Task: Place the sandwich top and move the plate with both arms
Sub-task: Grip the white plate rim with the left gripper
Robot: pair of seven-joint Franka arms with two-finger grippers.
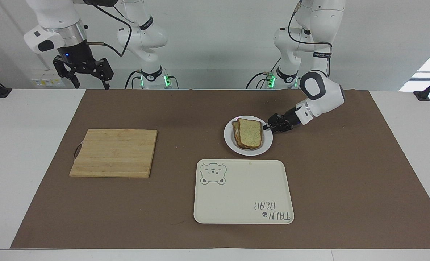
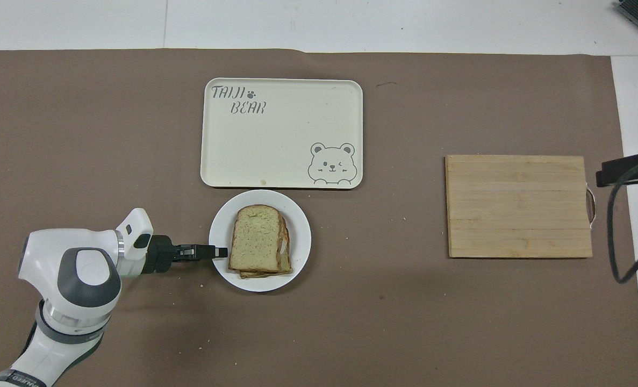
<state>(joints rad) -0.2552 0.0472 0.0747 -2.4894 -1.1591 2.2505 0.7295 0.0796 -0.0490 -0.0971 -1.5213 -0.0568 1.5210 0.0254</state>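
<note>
A brown mat [image 1: 345,188] covers most of the white table [image 1: 30,145], and everything else rests on it. The 2 white arms come in from the robots' end. The left arm [image 1: 321,96] reaches low toward the middle of the mat, while the right arm [image 1: 55,21] waits raised above the table edge at its own end.

The cream tray [image 1: 243,191] with a bear drawing lies farther from the robots than the plate, just beside it. The wooden cutting board [image 1: 114,153] lies toward the right arm's end of the table, well apart from the tray and the plate.

The plate [image 1: 266,145] is small, round and white, and sits near the middle of the mat. On it lies a stack of bread slices; the sandwich top [image 1: 250,133], pale and speckled with a brown crust, lies uppermost, slightly offset from the slices beneath.

The left gripper [image 1: 266,127] slants down at the plate's rim on the left arm's side, its tips over the rim and just beside the bread. Whether its fingers are pinching the rim or merely narrowed, I cannot tell. The right gripper [image 1: 88,81] hangs in the air with its 2 fingers spread wide and nothing between them.
</note>
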